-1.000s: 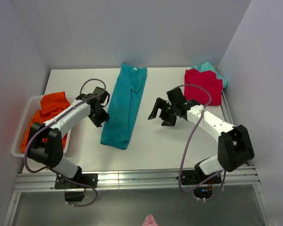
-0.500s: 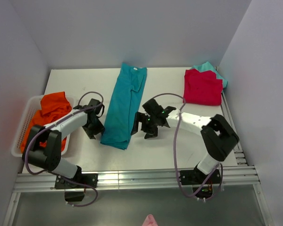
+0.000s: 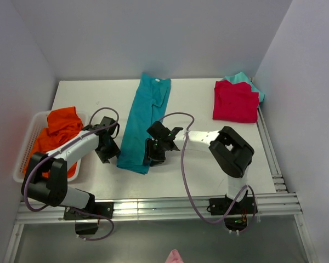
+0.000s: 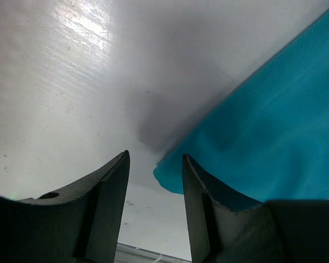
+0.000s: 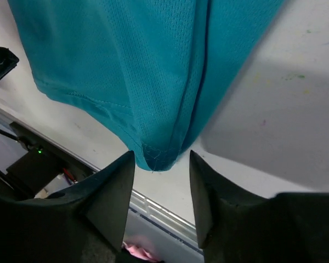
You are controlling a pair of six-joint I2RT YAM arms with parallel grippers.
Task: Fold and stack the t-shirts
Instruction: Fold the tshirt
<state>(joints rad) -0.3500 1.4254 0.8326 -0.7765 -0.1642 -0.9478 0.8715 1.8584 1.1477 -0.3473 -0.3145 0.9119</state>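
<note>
Desk (image 3: 197, 175): white, with pale walls on three sides.
Left fingers (image 4: 112, 186): parted, low over the desk and gripping nothing. One near corner of the teal-blue shirt lies in the gap, close to one finger.
Right fingers (image 5: 112, 192): parted, one on each side of the shirt's other near corner. The fabric sits between the tips, not pinched.
Teal-blue t-shirt (image 3: 145, 118): folded into a long strip that runs from both pairs of fingers toward the back wall.
Red t-shirt (image 3: 236, 101): folded, well beyond the right fingers in the back right corner, lying on the light-teal t-shirt (image 3: 242, 77).
Orange t-shirt (image 3: 57, 123): crumpled in a white basket (image 3: 23, 159), outboard of the left fingers.
</note>
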